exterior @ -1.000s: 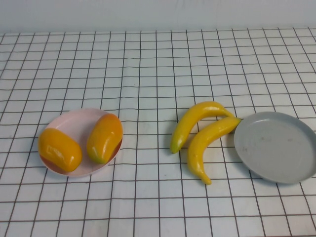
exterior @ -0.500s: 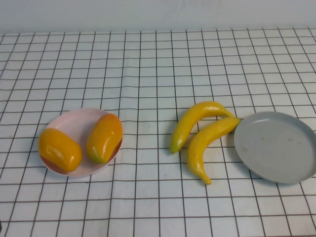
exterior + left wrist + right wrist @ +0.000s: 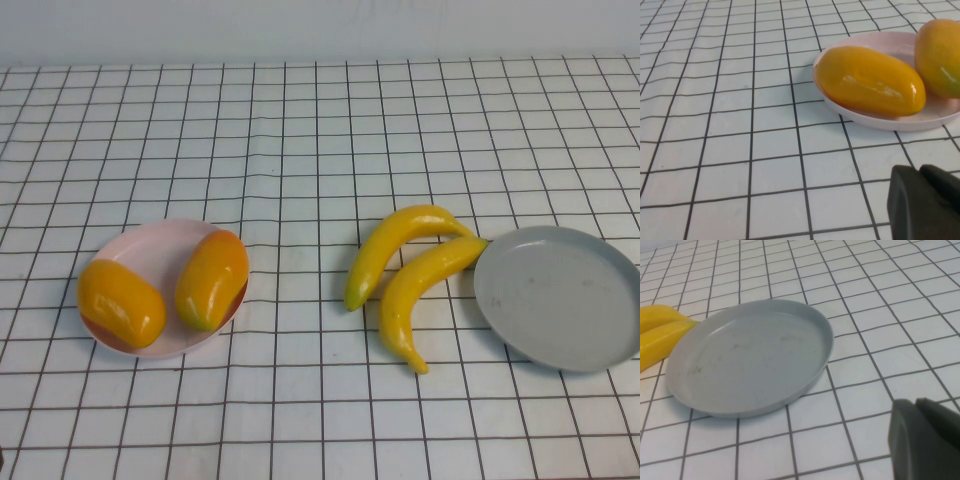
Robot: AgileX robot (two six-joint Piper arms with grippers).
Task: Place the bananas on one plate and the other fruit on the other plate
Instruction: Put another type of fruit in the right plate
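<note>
Two orange-yellow oval fruits (image 3: 121, 302) (image 3: 211, 279) lie side by side on the pale pink plate (image 3: 150, 247) at the left; they also show in the left wrist view (image 3: 869, 81) (image 3: 940, 50). Two yellow bananas (image 3: 395, 247) (image 3: 420, 295) lie on the table just left of the grey plate (image 3: 560, 297), one tip touching its rim. The grey plate holds nothing. My left gripper (image 3: 919, 170) is shut and empty, low over the table near the pink plate (image 3: 875, 117). My right gripper (image 3: 915, 404) is shut and empty, near the grey plate (image 3: 750, 360). Neither gripper shows in the high view.
The table is covered by a white cloth with a black grid (image 3: 300, 150), slightly wrinkled near the middle. A pale wall runs along the far edge.
</note>
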